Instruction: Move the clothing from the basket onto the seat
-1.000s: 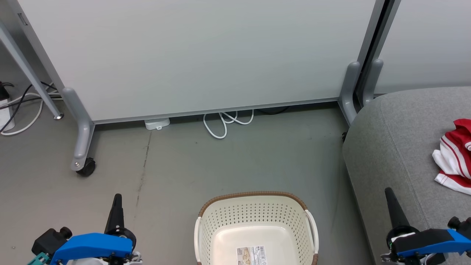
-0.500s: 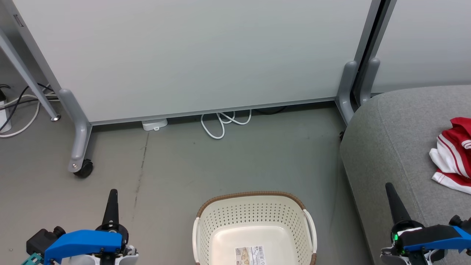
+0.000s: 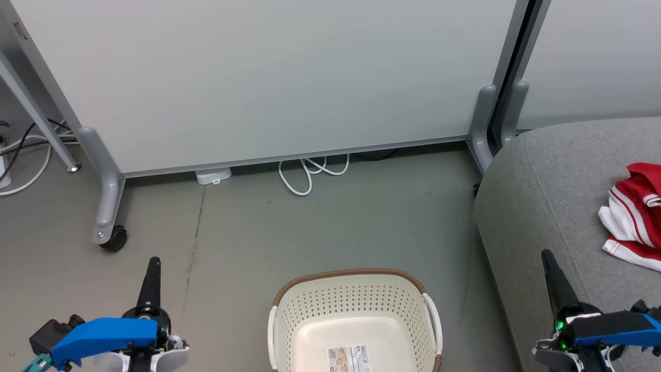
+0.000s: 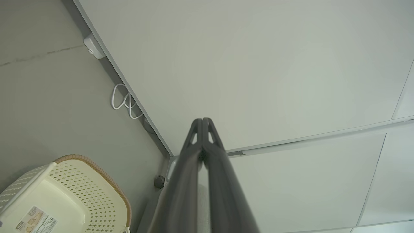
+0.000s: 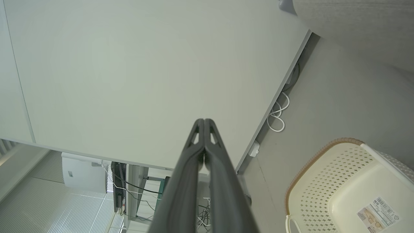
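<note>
Clothing [image 3: 632, 217], red with white panels and striped trim, lies crumpled on the seat [image 3: 547, 196], well in from its rounded edge and cut off by the right border of the head view, so how much cloth is there cannot be told. Left of the seat, on the floor [image 3: 232, 232], stands the basket [image 3: 356, 302]. Its visible bottom holds nothing but the label [image 3: 350, 359], though its near part runs off the bottom of that view. The left gripper [image 3: 152, 266] hangs over bare floor left of the basket, and the right gripper [image 3: 548, 261] hangs over the seat's near edge. Both wrist views show the fingers pressed together with nothing between them. The moving looks done or nearly so. The step in hand is probably a last check, best done by tilting the head down to see the basket's hidden near part before stopping, with both arms kept clear of the rim. Beyond stand a white partition [image 3: 268, 77] and a looped cable [image 3: 310, 173].
</note>
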Robot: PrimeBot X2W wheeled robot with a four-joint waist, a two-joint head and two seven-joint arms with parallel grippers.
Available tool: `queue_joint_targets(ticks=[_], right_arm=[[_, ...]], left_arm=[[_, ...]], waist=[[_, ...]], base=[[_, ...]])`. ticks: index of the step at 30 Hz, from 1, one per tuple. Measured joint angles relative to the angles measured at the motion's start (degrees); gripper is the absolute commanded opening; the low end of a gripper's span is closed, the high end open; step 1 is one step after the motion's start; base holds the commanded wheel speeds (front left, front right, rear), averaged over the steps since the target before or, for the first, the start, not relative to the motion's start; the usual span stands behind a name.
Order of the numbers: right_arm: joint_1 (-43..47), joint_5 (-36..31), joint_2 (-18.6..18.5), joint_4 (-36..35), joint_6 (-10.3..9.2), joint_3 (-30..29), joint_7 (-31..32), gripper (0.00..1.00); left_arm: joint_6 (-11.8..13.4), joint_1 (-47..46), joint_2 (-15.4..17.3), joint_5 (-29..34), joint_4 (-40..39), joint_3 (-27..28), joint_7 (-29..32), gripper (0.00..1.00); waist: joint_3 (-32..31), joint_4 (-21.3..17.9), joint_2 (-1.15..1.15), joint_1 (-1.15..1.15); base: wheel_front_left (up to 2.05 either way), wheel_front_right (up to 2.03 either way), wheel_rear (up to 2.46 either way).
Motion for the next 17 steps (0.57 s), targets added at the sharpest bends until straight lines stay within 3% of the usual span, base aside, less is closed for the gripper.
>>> queue_joint_targets(ticks=[17], right_arm=[[-0.8, 7.9, -0.1, -0.1, 0.0, -0.1, 1.1, 0.0]], left_arm=[[0.0, -0.4, 0.0, -7.3, -1.4, 1.2, 2.1, 0.0]], waist=[[0.0, -0.6, 0.0, 0.0]], base=[[0.0, 0.0, 0.0]])
